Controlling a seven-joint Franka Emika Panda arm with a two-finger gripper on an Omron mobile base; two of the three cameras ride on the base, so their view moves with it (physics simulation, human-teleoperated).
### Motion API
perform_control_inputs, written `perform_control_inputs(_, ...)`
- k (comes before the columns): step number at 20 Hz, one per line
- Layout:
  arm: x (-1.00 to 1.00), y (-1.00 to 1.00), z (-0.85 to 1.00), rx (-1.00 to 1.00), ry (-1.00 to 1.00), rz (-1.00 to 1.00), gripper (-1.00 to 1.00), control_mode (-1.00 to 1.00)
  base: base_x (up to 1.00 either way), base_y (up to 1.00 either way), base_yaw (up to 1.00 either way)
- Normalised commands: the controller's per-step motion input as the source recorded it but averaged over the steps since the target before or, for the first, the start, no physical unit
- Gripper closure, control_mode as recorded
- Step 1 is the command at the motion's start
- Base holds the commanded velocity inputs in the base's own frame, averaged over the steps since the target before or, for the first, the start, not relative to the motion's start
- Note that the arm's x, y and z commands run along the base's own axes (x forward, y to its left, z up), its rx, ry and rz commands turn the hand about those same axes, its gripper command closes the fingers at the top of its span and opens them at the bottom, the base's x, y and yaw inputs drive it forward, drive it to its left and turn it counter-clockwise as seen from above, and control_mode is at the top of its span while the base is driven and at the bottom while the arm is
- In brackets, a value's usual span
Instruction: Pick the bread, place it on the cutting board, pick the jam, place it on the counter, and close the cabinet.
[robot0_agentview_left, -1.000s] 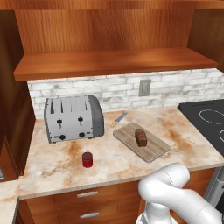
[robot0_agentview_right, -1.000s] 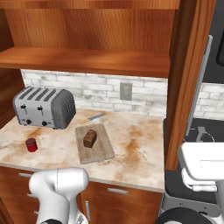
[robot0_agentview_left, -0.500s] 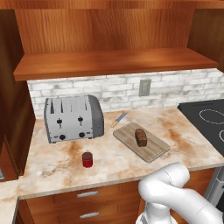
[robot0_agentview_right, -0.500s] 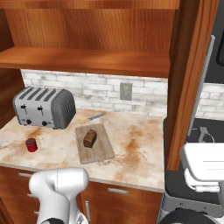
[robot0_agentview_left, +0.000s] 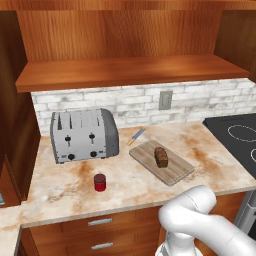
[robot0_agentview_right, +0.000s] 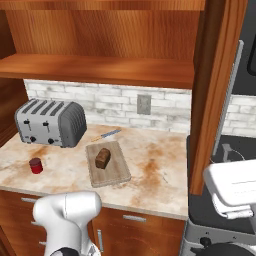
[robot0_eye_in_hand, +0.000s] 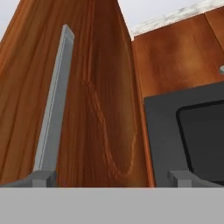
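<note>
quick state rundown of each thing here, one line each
bread: lying on the cutting board
cutting board: flat on the counter, angled
jam: upright on the counter, lid on
cabinet: door open, edge-on at the right
end effector: open, empty, facing the cabinet door by its handle
toaster: slots empty
knife: flat by the backsplash

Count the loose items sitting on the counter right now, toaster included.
4. The toaster at the left by the wall, the jam in front of it, a knife near the backsplash, and the cutting board carrying the bread. None look hidden.
</note>
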Motion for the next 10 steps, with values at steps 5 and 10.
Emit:
perform_control_inputs(5, 0.07, 0.30, 0.00, 0.00, 0.00, 0.14, -1.00, -1.00, 0.00, 0.00, 0.00)
perform_control_inputs(10, 0.11, 0.41, 0.00, 0.00, 0.00, 0.11, -1.00, -1.00, 0.00, 0.00, 0.00)
